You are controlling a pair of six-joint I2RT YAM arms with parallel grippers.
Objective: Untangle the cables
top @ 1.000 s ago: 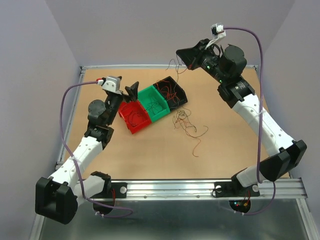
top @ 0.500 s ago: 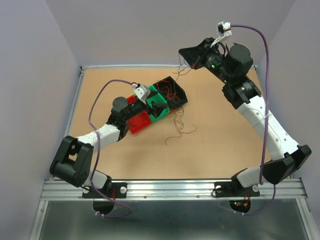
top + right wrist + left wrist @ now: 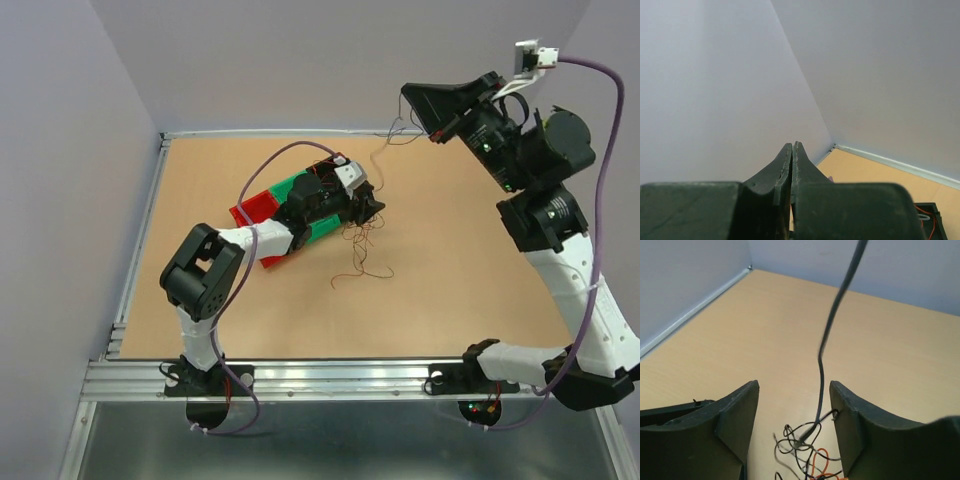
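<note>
Movement: the left gripper (image 3: 372,208) has swung over the bins (image 3: 255,208) to the cables (image 3: 358,245) at table centre, jaws spread around a strand (image 3: 827,340) which the right gripper (image 3: 408,95) pinches high at 1 o'clock, so separating seems near.

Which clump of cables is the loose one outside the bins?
Find the row of bins at the middle of the tan table. The loose cables sprawl on bare board just nearer the arm bases than the left gripper. Unlike the rest, they sit in no bin.
</note>
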